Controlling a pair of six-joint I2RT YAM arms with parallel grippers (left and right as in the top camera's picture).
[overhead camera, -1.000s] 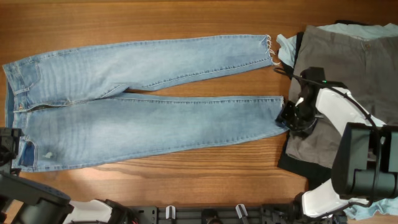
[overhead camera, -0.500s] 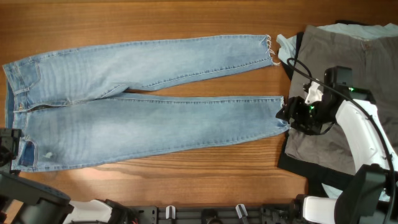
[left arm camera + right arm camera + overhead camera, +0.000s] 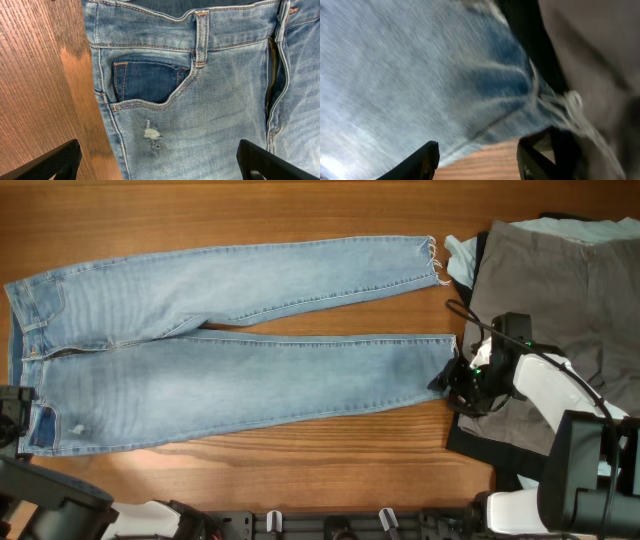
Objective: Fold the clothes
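Right pincer (image 3: 453, 384) has shifted down-left since half second ago, now at lower-leg hem of jeans (image 3: 230, 370). Judgement: lining up hem grab for first fold; nothing folded yet. Jeans lie flat on worktop (image 3: 300, 465), stretching away left of right pincer; grey shorts (image 3: 570, 290) behind it. Right wrist view alone shows jaws apart, frayed hem just ahead of fingers (image 3: 427, 157), nothing clamped. Left wrist view alone shows left pincer (image 3: 160, 160) wide open, front pocket beneath it.

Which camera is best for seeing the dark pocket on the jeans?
The left wrist view. The pocket fills the middle, close enough to show its stitching. In the overhead view it is only a small dark patch by the jeans' waistband. The right wrist view shows just a leg hem, no pocket.
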